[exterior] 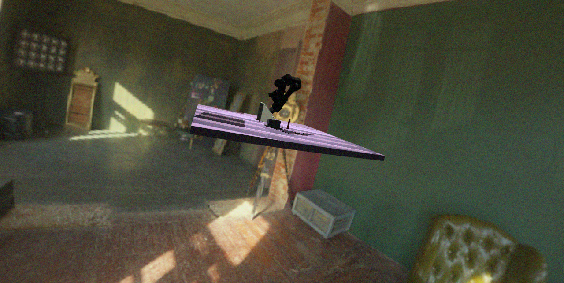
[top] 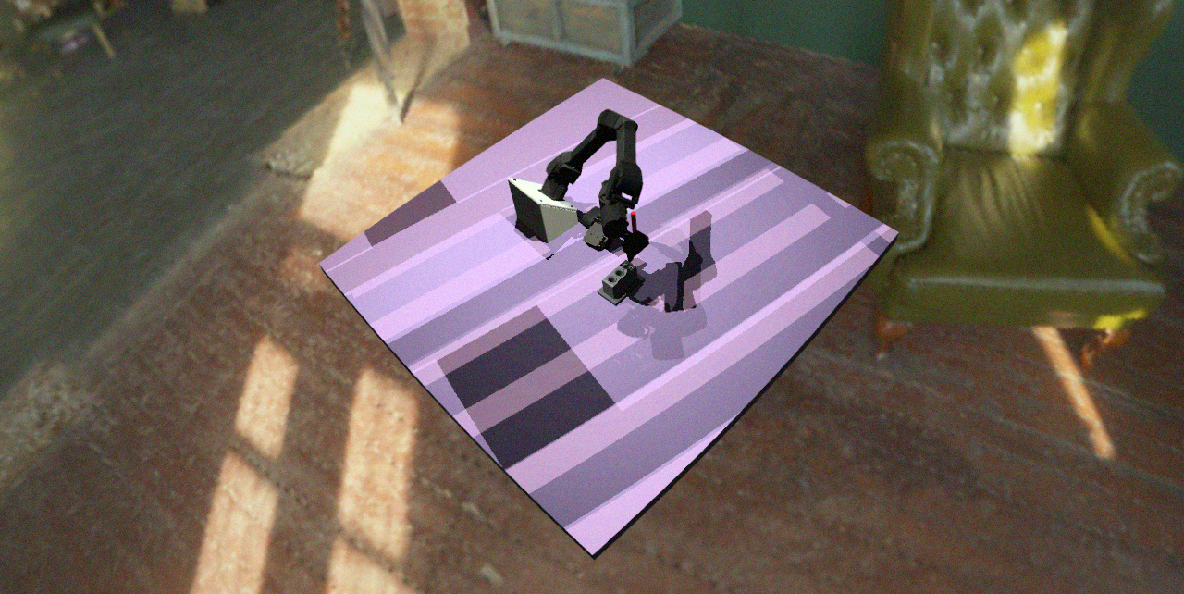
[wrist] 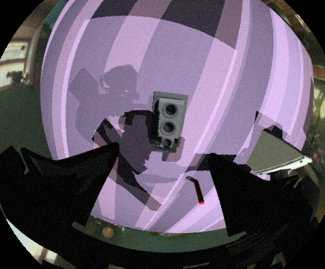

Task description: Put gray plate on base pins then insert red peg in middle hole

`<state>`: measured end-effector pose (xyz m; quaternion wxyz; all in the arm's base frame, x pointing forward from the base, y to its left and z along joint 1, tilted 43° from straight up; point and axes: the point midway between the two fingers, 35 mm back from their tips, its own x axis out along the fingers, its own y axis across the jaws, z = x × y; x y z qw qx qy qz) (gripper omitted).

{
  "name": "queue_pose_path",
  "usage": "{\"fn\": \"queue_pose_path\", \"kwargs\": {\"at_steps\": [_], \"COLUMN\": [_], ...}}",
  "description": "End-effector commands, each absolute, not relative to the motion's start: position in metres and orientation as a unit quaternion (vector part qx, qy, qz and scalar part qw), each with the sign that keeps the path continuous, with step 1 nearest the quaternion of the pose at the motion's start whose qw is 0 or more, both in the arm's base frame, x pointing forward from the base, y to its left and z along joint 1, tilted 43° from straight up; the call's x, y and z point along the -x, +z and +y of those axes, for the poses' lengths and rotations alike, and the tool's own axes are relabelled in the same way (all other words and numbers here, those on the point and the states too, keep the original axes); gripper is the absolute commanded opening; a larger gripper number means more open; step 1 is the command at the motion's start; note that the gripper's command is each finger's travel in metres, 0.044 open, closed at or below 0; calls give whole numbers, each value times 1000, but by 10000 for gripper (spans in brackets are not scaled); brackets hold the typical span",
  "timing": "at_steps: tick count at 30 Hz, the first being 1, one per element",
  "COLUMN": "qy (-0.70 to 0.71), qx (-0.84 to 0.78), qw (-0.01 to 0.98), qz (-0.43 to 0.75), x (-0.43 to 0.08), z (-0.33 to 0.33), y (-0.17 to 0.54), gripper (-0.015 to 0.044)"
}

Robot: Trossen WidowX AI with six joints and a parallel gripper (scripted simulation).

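The gray plate (top: 616, 285) (wrist: 178, 119) lies on the base (top: 602, 292) (wrist: 186, 98), whose wider foot shows around it. It looks flat. Three round holes show in a row in the wrist view, and the middle one looks much like the top one. How far the pins reach into the outer holes I cannot tell. The red peg (top: 634, 222) (exterior: 288, 124) (wrist: 198, 190) stands upright on the table, a short way from the plate on the robot's side. My gripper (top: 610, 237) (exterior: 275, 110) (wrist: 164, 152) is open and empty, above the plate, its fingers wide apart.
A pale upright panel (top: 546, 216) (exterior: 265, 112) (wrist: 276, 152) stands beside the arm's foot, to the right in the wrist view. The striped purple table (top: 686, 391) (exterior: 315, 138) carries everything. Dark shadows of the arm fall beside the plate.
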<state>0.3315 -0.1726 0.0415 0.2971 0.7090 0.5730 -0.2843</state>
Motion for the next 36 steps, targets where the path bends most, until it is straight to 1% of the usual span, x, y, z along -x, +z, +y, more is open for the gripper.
{"fn": "queue_pose_path", "kwargs": {"at_steps": [1, 9, 17, 22, 25, 36], "qy": [-276, -220, -161, -160, -159, -159], "qx": [-699, -664, -631, -631, -631, -631], "qw": [308, 375, 427, 428, 428, 428], "qz": [584, 608, 627, 627, 627, 627], "x": [-327, -288, -232, -232, -236, -238], "z": [-160, -86, -19, -18, -2, 11], "y": [57, 120, 150, 148, 131, 118], "gripper": [440, 440, 440, 440, 440, 440]}}
